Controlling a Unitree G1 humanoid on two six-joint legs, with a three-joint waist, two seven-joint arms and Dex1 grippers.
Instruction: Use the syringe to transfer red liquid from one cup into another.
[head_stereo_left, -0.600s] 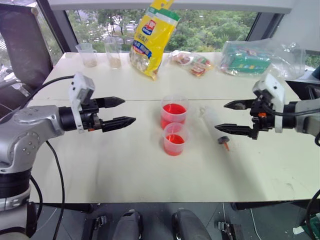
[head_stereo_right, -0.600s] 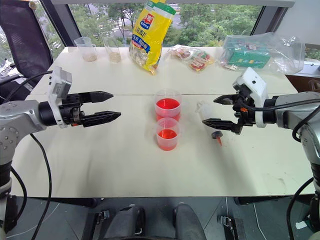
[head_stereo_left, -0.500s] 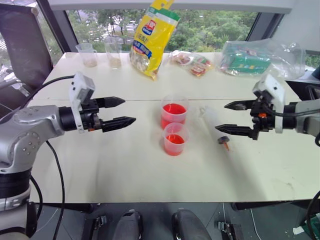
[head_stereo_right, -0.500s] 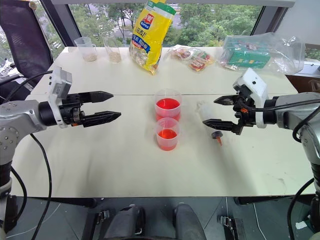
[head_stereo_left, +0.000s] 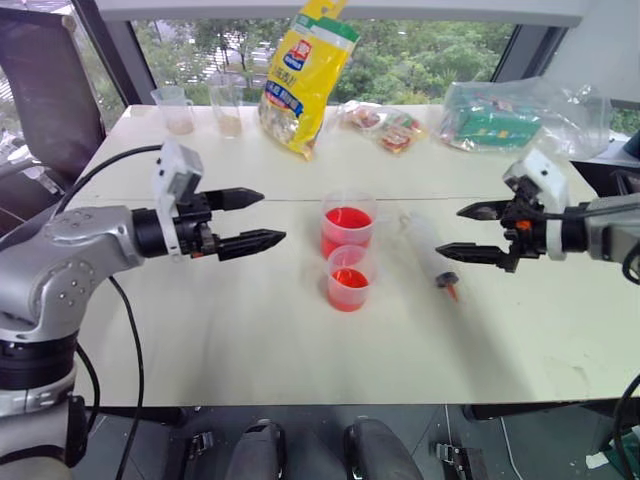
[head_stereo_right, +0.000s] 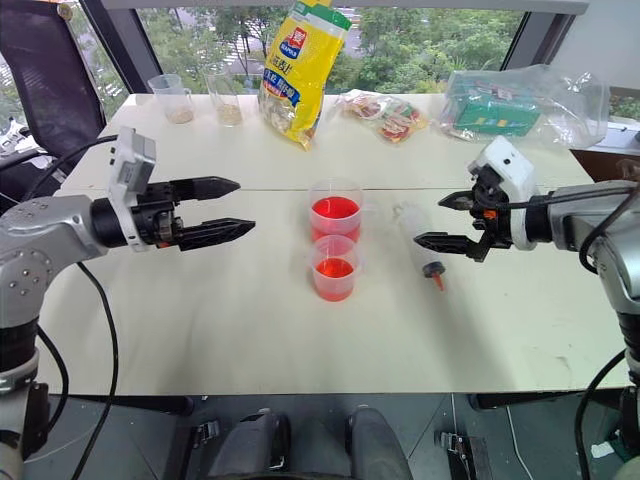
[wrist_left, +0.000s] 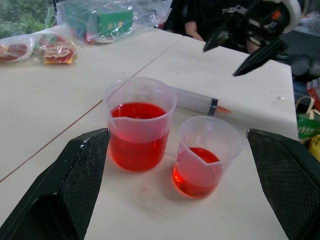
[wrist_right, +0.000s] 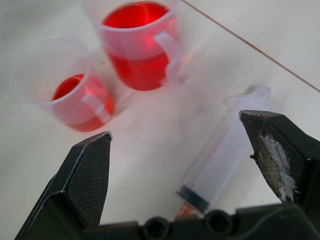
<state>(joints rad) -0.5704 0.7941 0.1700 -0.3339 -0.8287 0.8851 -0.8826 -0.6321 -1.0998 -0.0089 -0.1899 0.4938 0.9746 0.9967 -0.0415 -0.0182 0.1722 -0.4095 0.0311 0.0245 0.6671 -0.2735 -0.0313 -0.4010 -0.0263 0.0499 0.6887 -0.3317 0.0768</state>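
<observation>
While both arms hung above the table (head_stereo_left: 250, 340), neither gripper held anything. The table was pale and wide, and all the things stood or lay on it.

The left gripper (head_stereo_left: 252, 218) had its two black fingers spread wide apart, pointing across toward the cups, which stood ahead of its tips with a clear gap between. The right gripper (head_stereo_left: 467, 231) also had its fingers wide apart, and it pointed from the other side, a little downward. It hung just beside the syringe and slightly above it, not touching it.

Behind the left gripper, at the far edge of the table, leaned a yellow bag (head_stereo_left: 303, 75). Farther to that side stood two clear beakers (head_stereo_left: 176, 110) with tan contents. Behind the right gripper, also at the far edge, lay a clear plastic bag with a green box (head_stereo_left: 500, 118) inside, and beside it some small snack packets (head_stereo_left: 385, 125).

Between the two grippers stood two cups. The larger cup (wrist_left: 140, 125) was about half full of red liquid (wrist_left: 137, 111). The smaller cup (wrist_left: 207, 155) stood just beside it, nearer to the robot, with only a little red liquid at its bottom.

The syringe (wrist_right: 220, 157) lay flat on the table, between the cups and the right gripper, close below that gripper's fingers. Its barrel looked empty, with the dark seal close to the orange tip (head_stereo_left: 452, 292), which pointed toward the robot.
</observation>
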